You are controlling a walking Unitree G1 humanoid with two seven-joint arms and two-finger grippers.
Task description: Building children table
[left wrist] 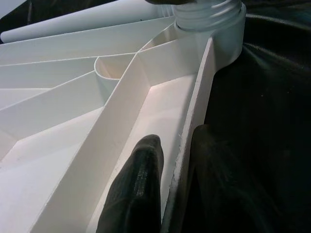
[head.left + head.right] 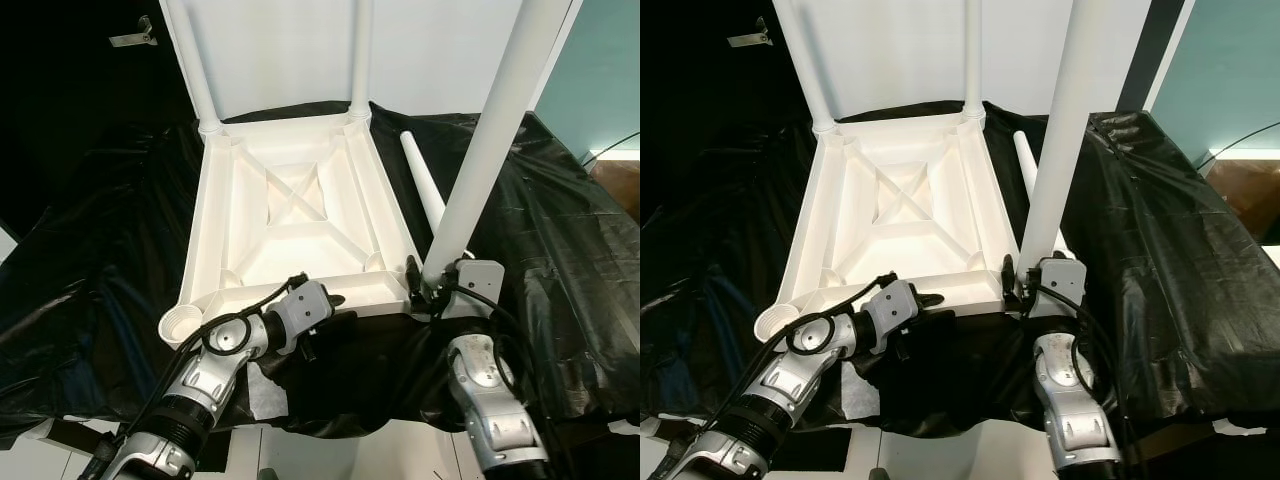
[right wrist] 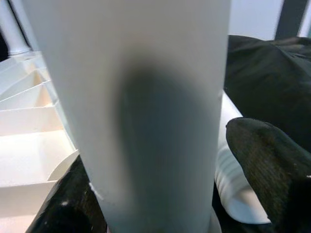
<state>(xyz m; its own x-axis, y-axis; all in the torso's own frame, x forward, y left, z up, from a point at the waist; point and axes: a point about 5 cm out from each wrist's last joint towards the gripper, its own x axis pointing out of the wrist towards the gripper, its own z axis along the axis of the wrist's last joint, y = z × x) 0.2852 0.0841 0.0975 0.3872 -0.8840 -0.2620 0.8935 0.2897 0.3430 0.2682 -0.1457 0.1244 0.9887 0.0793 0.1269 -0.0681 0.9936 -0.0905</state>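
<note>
The upturned table top fills the frame centre on the black sheet. The right gripper clasps the third leg at its lower-right socket; the left gripper pinches the near rim. A tilted leg could jam — one spare leg lies beside.

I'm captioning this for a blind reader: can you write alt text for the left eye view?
An upturned white table top lies on black sheeting, three legs standing in its corners. The right gripper clasps the near right leg; the left gripper pinches the near rim. A fourth leg lies loose alongside.
</note>
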